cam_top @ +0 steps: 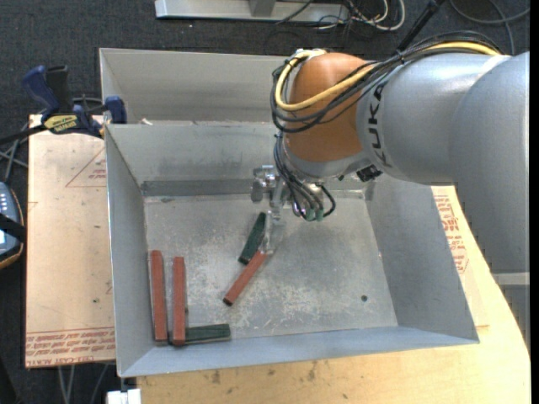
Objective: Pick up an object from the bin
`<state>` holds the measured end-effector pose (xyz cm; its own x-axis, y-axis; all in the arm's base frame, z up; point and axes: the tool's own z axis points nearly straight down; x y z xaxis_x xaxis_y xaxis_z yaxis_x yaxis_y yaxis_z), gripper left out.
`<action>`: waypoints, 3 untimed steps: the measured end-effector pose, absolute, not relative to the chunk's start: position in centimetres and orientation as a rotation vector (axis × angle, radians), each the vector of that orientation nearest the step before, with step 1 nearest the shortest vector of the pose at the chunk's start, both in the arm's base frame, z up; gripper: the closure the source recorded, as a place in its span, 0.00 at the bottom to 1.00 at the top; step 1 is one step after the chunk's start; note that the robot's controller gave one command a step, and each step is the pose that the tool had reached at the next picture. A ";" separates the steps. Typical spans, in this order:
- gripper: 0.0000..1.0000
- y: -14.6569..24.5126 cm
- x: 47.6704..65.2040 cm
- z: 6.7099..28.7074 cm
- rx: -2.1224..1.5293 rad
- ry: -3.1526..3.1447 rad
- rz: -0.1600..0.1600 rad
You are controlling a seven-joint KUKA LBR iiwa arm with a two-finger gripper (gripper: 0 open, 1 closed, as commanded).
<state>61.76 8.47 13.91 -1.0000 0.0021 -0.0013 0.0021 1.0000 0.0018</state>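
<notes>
A dark carpeted floor surrounds a grey metal bin (126,242) with sloping walls and a flat, speckled floor. A thick silver robot arm (455,116) reaches in over the bin's right rim. Its wrist carries a rounded orange cover (324,99) looped with yellow and black cables.

Below the cover, the claw (271,221) hangs low over the middle of the bin's floor. Whether it is apart or together cannot be told, and nothing can be seen held in it. Its tip stands just beside the lower part of a short dark green stick (251,242), which lies tilted at the bin's centre; contact between them cannot be made out. A red-brown stick (242,281) slants from the green one's lower end towards the bin's near wall.

Close to the bin's left wall, well apart from the claw, two long red-brown sticks (157,297) (178,301) lie side by side. A second dark green stick (208,333) lies across their lower ends, along the bin's near wall.

The right half of the bin's floor is open, from the centre to the foot of the right wall.
</notes>
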 end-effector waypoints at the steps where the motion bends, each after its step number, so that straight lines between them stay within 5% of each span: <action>1: 0.00 8.5 61.8 13.9 0.003 3.140 0.003; 2: 0.00 9.3 62.0 12.4 -0.069 3.132 0.000; 3: 1.00 4.0 59.7 7.3 -0.856 3.017 0.001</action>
